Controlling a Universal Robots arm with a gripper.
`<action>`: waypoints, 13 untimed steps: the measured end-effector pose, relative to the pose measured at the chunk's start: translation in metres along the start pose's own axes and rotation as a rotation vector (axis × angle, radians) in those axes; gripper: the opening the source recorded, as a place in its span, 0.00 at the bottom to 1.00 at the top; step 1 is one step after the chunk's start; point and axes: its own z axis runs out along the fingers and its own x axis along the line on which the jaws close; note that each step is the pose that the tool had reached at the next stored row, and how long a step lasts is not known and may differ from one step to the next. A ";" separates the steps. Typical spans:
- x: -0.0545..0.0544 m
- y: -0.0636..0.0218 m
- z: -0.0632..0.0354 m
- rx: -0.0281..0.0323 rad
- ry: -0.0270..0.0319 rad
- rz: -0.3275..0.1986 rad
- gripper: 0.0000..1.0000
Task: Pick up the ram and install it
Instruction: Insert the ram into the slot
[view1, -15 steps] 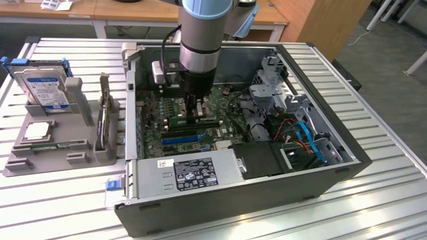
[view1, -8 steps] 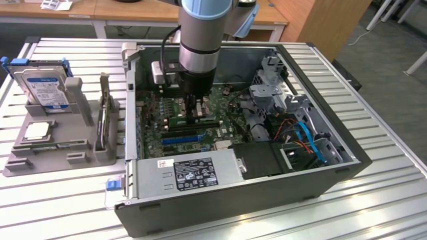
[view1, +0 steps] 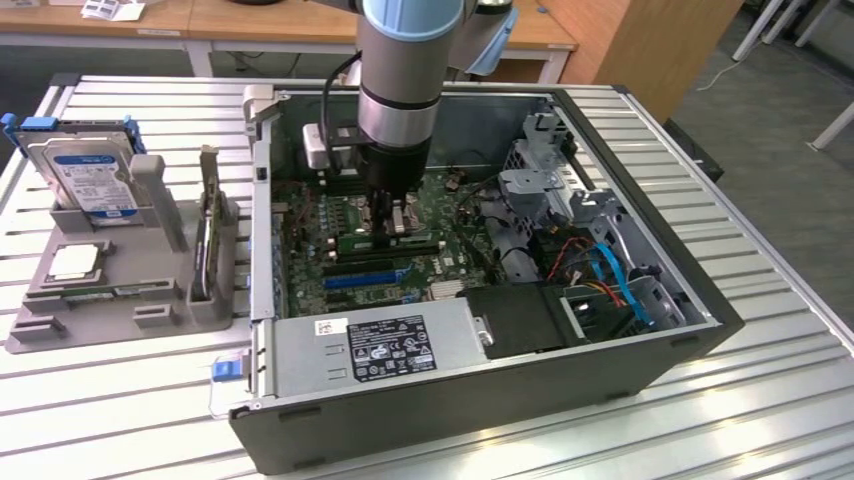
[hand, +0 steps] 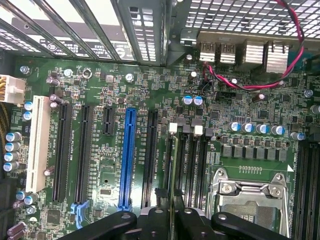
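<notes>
So, the ram (hand: 173, 170) is pinched edge-on between the nearly closed fingers of the gripper (hand: 173, 202), lined up along the black memory slots (hand: 193, 165) beside the CPU socket (hand: 250, 200) — can't tell if it's seated. All this is down inside the open PC case (view1: 467, 420), over the motherboard (hand: 100, 80) — a hard drive (view1: 94, 180) stands outside in a grey holder (view1: 40, 330).

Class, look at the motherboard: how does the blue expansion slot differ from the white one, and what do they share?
Colour: the blue slot is bright blue, the white slot cream-white. Place: the blue slot sits between black slots; the white slot lies outermost, beside a row of capacitors. Width: the white slot looks broader than the blue slot. Both are long, narrow, empty and parallel on the green motherboard.
</notes>
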 end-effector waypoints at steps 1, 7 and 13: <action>0.000 0.0000 0.0002 0.0000 -0.0001 0.000 0.14; 0.001 0.0001 0.0005 0.0001 -0.0002 0.000 0.14; 0.001 0.0001 0.0008 0.0000 -0.0001 0.000 0.14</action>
